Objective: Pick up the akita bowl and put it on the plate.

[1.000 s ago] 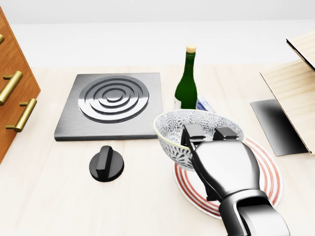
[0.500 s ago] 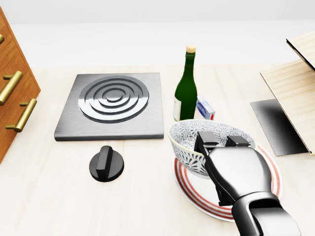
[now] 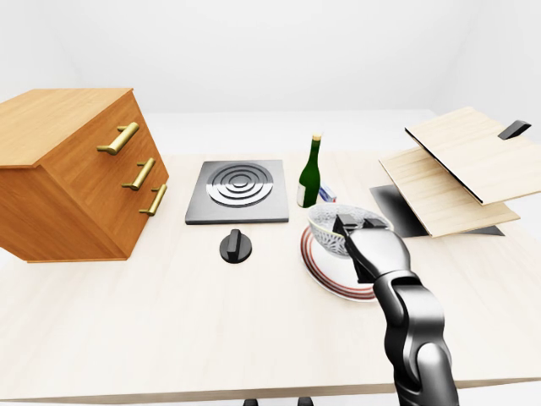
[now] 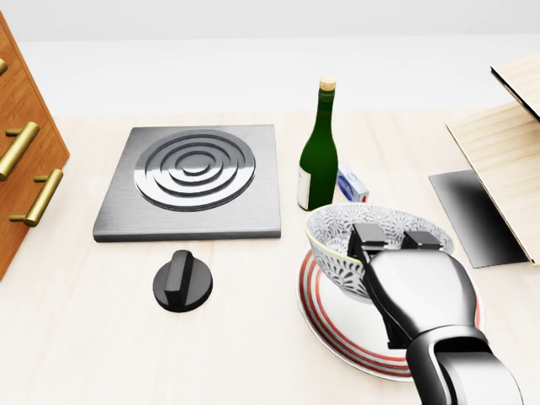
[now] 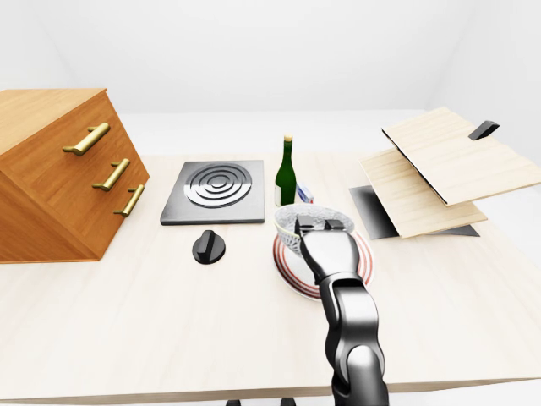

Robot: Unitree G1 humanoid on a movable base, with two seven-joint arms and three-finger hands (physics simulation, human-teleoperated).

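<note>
one right hand (image 4: 418, 291) shows and no left hand. on the pale table (image 4: 253, 354) there is one akita bowl (image 4: 333, 257), one plate (image 4: 325, 327), one green wine bottle (image 4: 319, 152), one small blue-and-white carton (image 4: 351, 186), one square steel hob (image 4: 192, 181) and one black knob (image 4: 182, 283). one wooden drawer chest (image 3: 76, 178) carries three brass handles (image 3: 141, 173), and two pale boards (image 3: 456, 169) lie stacked aslant over one dark mat (image 4: 472, 215). the bowl is deep and round, white with a dense dark blue-grey pattern inside and out and a thin pale rim. it sits over the plate, which is white with red rings, toward the plate's 12 o'clock edge in the head view; whether its base touches the plate i cannot tell. the hand grips the bowl's rim at about 4 o'clock, two dark fingers (image 4: 368, 236) hooked down inside the wall, closed tight; the thumb is hidden. from the bowl, the bottle stands near at 11 o'clock, the carton at 12, the hob at 10 and the knob at 9.
</note>
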